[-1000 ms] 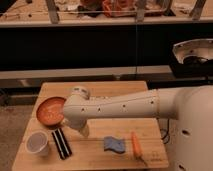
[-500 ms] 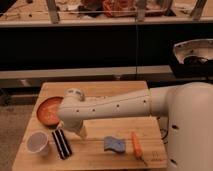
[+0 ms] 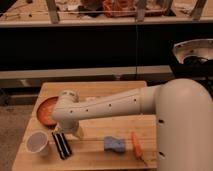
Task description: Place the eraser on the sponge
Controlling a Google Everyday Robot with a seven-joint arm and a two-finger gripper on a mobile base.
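The eraser (image 3: pixel 61 145), a flat black block with a light stripe, lies on the wooden table (image 3: pixel 100 91) near its front left, beside a clear cup (image 3: pixel 37 142). To its right, about a hand's width away, rests the blue sponge (image 3: pixel 115 145). My white arm reaches in from the right and bends down over the eraser. The gripper (image 3: pixel 70 133) hangs at the eraser's far end, mostly hidden under the wrist.
An orange carrot (image 3: pixel 136 144) lies just right of the sponge. A red-orange bowl (image 3: pixel 45 111) sits at the table's left edge, behind the cup. The robot's white body (image 3: pixel 185 130) fills the right side. A dark counter stands behind the table.
The arm has swung left and lowered, bringing the wrist and gripper down over the eraser's far end. The eraser, sponge, cup and carrot have not moved.
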